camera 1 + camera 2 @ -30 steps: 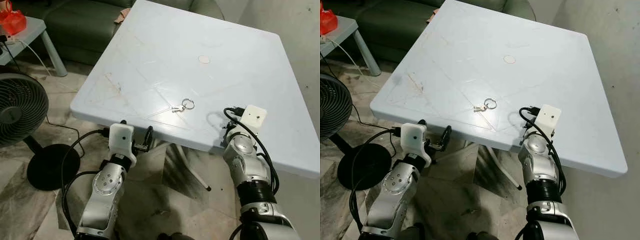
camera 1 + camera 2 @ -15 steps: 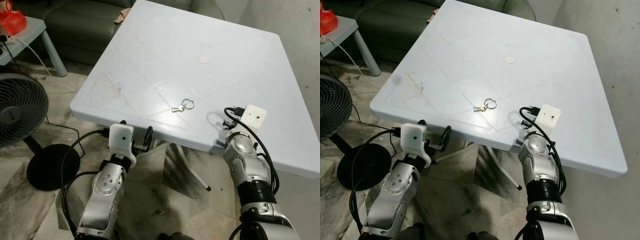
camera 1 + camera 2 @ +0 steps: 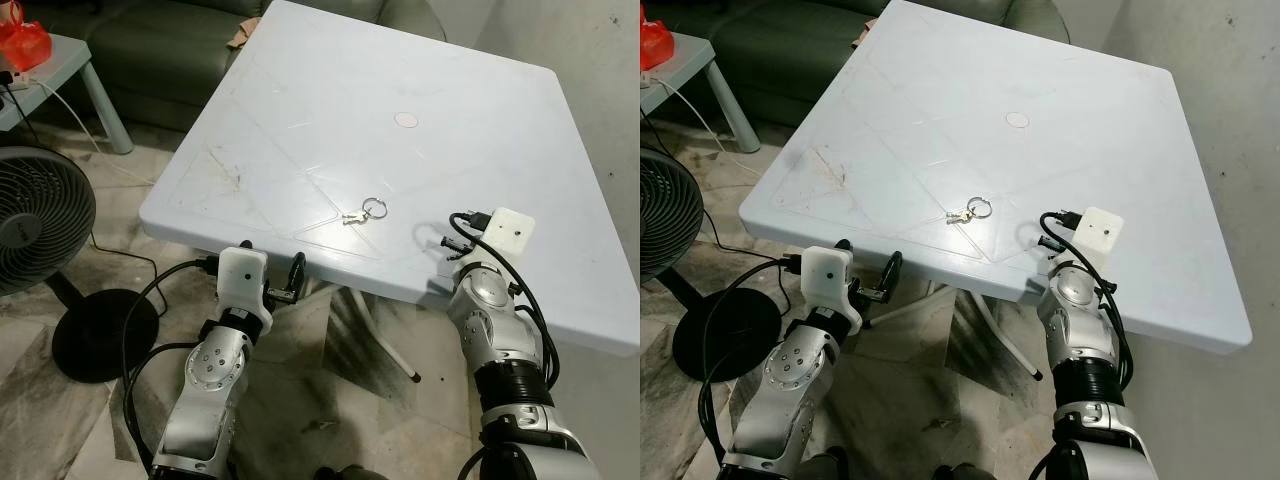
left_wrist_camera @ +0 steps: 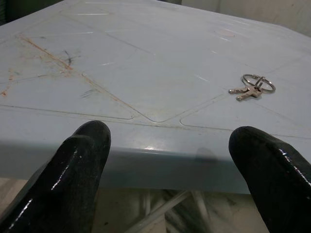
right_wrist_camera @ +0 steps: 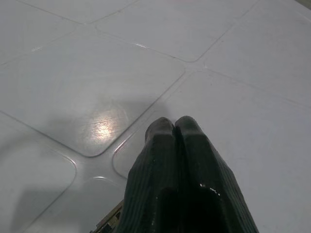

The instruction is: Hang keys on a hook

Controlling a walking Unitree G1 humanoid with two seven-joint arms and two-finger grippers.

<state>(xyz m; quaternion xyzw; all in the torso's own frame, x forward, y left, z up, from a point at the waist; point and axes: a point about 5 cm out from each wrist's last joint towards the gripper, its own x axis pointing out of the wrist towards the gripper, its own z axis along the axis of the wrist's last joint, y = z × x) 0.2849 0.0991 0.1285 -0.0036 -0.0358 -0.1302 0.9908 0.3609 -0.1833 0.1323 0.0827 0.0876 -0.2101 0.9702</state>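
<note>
You have a pale blue-white plastic surface (image 3: 300, 120) before you, square with rounded corners, its top moulded with faint diagonal lines and marked by rusty smears and scuffs near the left edge. A small round plug (image 3: 406, 120) sits near its middle. The keys (image 3: 366, 211), small and silver on a thin metal ring, lie flat on the surface close to the near edge, between your two arms.

Your left gripper (image 4: 170, 160) is at the near edge, its glossy black fingers (image 4: 80, 160) spread wide with nothing between them. Your right gripper (image 5: 174, 127) is over the surface to the right of the keys, its ribbed fingers pressed together and empty.

A black mesh fan (image 3: 35, 225) stands on the marbled floor (image 3: 330, 400) at your left.
</note>
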